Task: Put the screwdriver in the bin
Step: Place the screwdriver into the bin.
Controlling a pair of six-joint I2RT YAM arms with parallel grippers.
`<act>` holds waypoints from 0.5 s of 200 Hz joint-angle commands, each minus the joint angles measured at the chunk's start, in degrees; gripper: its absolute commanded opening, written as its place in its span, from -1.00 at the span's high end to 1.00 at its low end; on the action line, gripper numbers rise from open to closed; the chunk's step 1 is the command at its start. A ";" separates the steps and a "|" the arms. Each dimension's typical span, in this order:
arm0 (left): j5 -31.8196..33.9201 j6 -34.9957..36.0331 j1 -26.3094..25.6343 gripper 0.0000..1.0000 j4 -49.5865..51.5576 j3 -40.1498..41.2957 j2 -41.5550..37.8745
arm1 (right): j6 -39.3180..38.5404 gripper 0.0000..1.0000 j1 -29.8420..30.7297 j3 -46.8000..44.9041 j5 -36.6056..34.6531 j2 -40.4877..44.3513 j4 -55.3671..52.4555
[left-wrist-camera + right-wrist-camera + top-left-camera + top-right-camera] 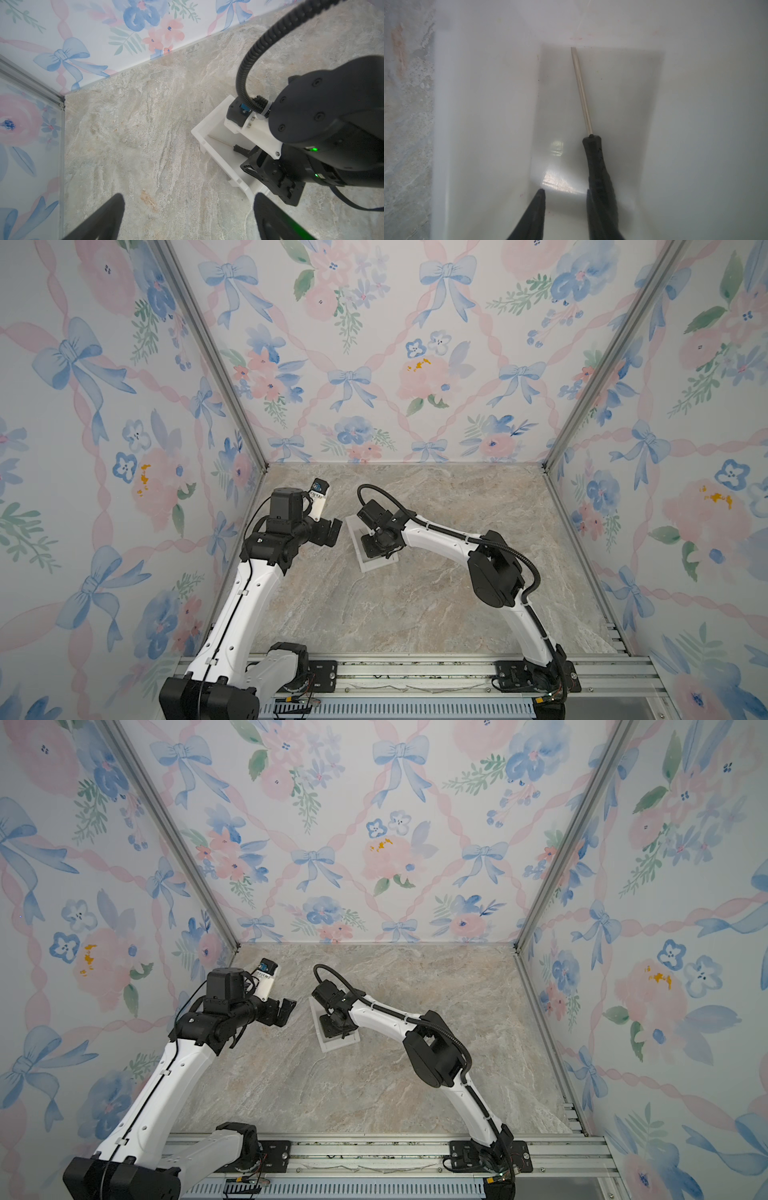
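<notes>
While the right arm reaches down into the white bin (pixel 204 133), the right gripper (pixel 564 193) stands parted, with a gap between its fingers. The screwdriver (pixel 593 149) lies inside the bin, its black handle touching one finger. Lifting away could drag the screwdriver up if the handle catches there, or nudge the light bin. The left gripper (pixel 188 204) hangs spread and empty nearby. No writing can be read.

A beige and grey stone-patterned counter (pixel 415 605) fills the floor of a booth. Three walls carry wallpaper (pixel 374 344) printed with pink flowers, blue bows and pink ribbons. Silver metal posts (pixel 212 352) run up the corners. A slotted aluminium rail (pixel 415 672) crosses the near edge.
</notes>
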State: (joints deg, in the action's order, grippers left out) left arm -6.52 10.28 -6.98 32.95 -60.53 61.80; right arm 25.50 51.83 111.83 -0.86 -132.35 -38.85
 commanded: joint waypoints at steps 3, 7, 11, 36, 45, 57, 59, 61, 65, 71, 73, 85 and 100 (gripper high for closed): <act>-1.04 -0.52 -0.24 -0.96 0.23 0.25 0.50 | -0.39 0.22 0.17 2.02 -2.24 2.50 -1.23; -1.03 -0.74 -0.23 -0.96 0.22 0.09 0.60 | -0.64 0.20 0.34 2.17 -2.64 3.16 -1.23; -1.03 -0.87 -0.24 -0.96 0.19 -0.01 0.83 | -0.99 0.19 0.54 2.24 -2.99 3.92 -1.29; 0.26 -4.03 -0.17 -0.96 -0.45 -0.55 2.03 | -0.55 0.11 0.47 -0.82 -1.20 11.34 1.76; 0.73 -5.13 -0.22 -0.96 -1.01 -0.31 2.57 | -0.45 0.07 0.22 -3.81 -2.11 15.25 3.91; 2.20 -6.97 -0.22 -0.96 -3.13 0.72 3.33 | -0.45 0.01 -0.57 -10.17 -3.37 21.63 8.07; 2.45 -7.30 -0.22 -0.96 -3.57 0.95 3.39 | -0.40 0.01 -0.76 -11.71 -3.53 23.00 8.96; 2.72 -7.63 -0.18 -0.96 -3.96 1.30 3.52 | -0.37 -0.01 -1.01 -12.93 -3.77 24.03 9.80; 3.41 -8.24 -0.22 -0.96 -5.00 1.87 3.77 | -0.36 -0.03 -1.56 -15.85 -4.19 26.57 11.75; 4.48 -9.10 -0.09 -0.96 -6.61 2.70 4.03 | -0.27 -0.05 -2.51 -20.63 -4.76 30.53 14.53; 4.85 -9.37 -0.08 -0.96 -7.25 2.92 4.14 | -0.23 -0.05 -2.83 -21.93 -4.92 31.64 15.39; 6.05 -10.64 0.25 -0.96 -10.35 4.43 4.71 | -0.39 -0.16 -5.11 -30.79 -6.81 39.80 19.79; 8.00 -13.06 1.10 -0.96 -15.75 7.54 4.46 | -0.24 -0.37 -8.72 -40.57 -8.59 48.45 23.21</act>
State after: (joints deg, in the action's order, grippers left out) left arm -2.55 2.37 -6.90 25.82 -56.97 66.06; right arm 25.39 48.40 83.59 -4.84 -93.51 -23.70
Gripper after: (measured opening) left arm 0.979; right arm 0.615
